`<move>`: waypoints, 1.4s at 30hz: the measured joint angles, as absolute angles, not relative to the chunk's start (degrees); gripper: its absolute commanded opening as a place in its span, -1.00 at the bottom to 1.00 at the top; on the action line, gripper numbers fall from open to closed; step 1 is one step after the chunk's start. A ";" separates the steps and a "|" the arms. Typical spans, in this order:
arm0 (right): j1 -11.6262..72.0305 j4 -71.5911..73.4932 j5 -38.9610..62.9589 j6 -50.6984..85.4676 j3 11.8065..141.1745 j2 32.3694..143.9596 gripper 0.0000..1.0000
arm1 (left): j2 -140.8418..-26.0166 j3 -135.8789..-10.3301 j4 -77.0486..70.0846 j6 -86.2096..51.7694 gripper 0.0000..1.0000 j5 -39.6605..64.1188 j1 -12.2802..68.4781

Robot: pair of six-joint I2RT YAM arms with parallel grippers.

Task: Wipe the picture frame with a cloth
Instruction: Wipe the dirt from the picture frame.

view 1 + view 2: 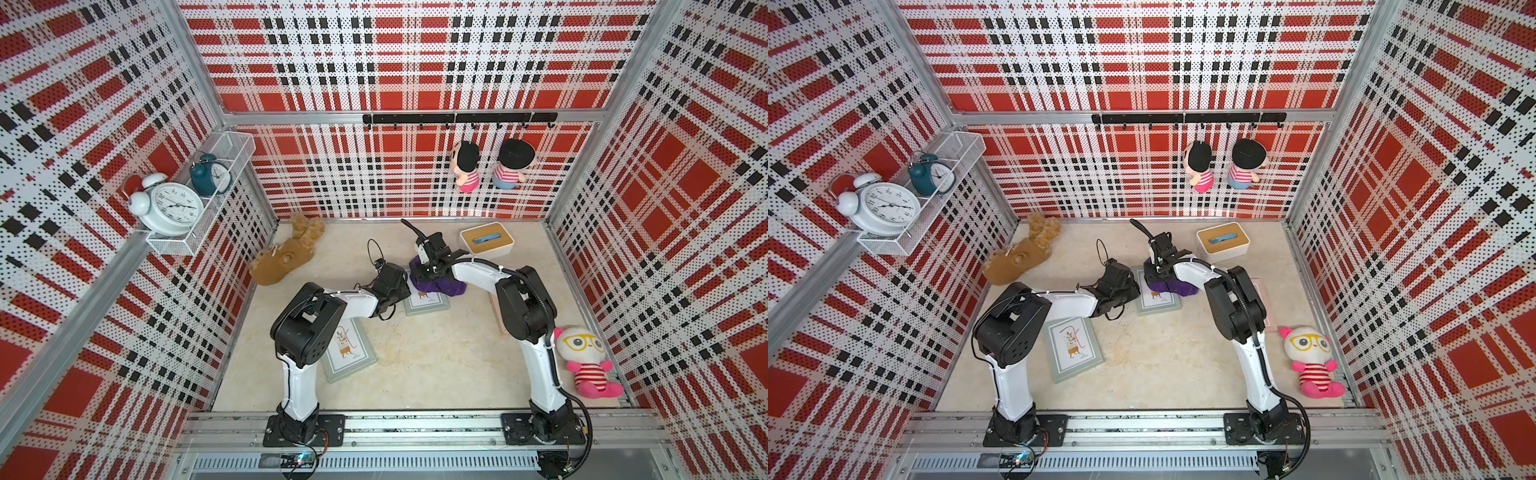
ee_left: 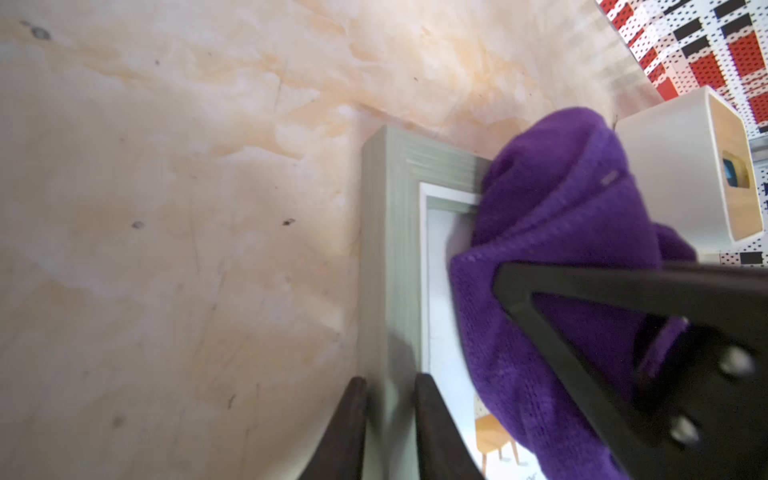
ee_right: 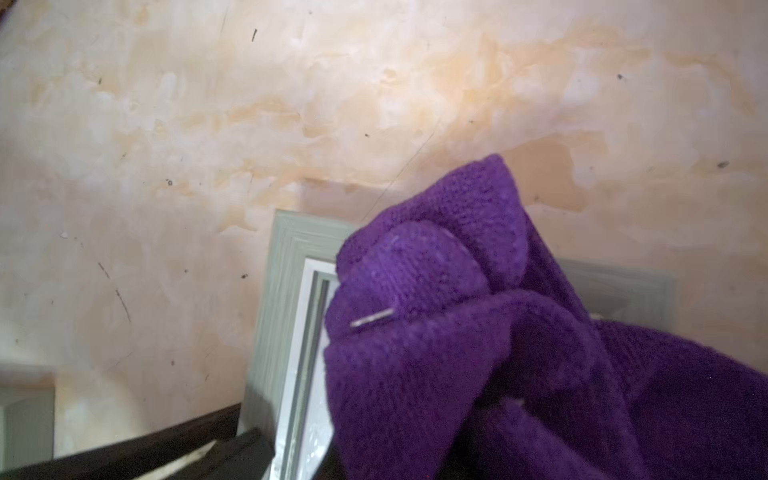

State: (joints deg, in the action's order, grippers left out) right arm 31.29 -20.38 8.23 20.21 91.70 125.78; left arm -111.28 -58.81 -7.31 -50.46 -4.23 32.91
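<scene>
The right pincer (image 1: 431,272) is clenched on the bunched purple cloth (image 1: 441,287), which hangs below it and rests on the picture frame (image 1: 428,306). The frame lies flat on the counter (image 1: 436,365), directly under that pincer. The left pincer (image 2: 390,432) grasps the frame's green side rail, one finger on the outer edge and one on the glass side, just beside the cloth.

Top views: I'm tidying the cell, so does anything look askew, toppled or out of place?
Nothing is spilled or damaged. Both frames lie askew: the near frame sits partly under the left arm, and the far frame has its far end under the bunched cloth. The brown plush lies flat by the back-left corner.
</scene>
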 measured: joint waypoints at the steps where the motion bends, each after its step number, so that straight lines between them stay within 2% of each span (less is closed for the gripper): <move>1: 31.29 -18.52 8.43 20.14 89.01 124.38 -1.00 | -111.28 -58.76 -7.40 -50.65 -0.50 -4.10 32.84; 7: 31.62 -14.76 9.21 19.14 71.90 112.55 -1.00 | -111.37 -58.74 -8.01 -51.64 -0.51 -3.46 32.82; 10: 31.73 -17.10 8.73 18.85 73.67 113.27 -1.00 | -111.50 -58.74 -8.21 -51.64 -0.51 -3.33 32.93; 15: 31.73 -20.91 8.34 19.14 87.94 122.50 -1.00 | -111.50 -58.74 -8.14 -51.57 -0.54 -3.22 32.91; 18: 31.73 -21.02 8.38 20.16 91.09 124.70 -1.00 | -111.50 -58.74 -7.81 -51.09 -0.60 -3.27 32.91; 28: 31.77 -13.87 7.31 20.16 71.75 112.71 -1.00 | -111.48 -57.89 -9.32 -51.07 -0.62 -3.51 32.91; 31: 32.08 -16.69 5.80 19.44 74.94 114.19 -1.00 | -111.50 -57.74 -9.74 -51.05 -0.62 -3.49 32.91; 37: 32.14 -22.50 3.27 19.99 96.07 127.61 -1.00 | -111.53 -57.52 -10.35 -50.92 -0.65 -3.51 32.91; 42: 32.25 -21.45 2.31 20.62 94.39 127.02 -1.00 | -111.77 -57.49 -11.11 -50.74 -0.66 -3.66 32.91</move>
State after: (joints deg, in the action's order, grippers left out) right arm 32.25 -21.45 2.31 20.62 94.39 127.02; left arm -111.77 -57.49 -11.11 -50.74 -3.66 32.91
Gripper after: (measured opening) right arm 0.131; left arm 0.174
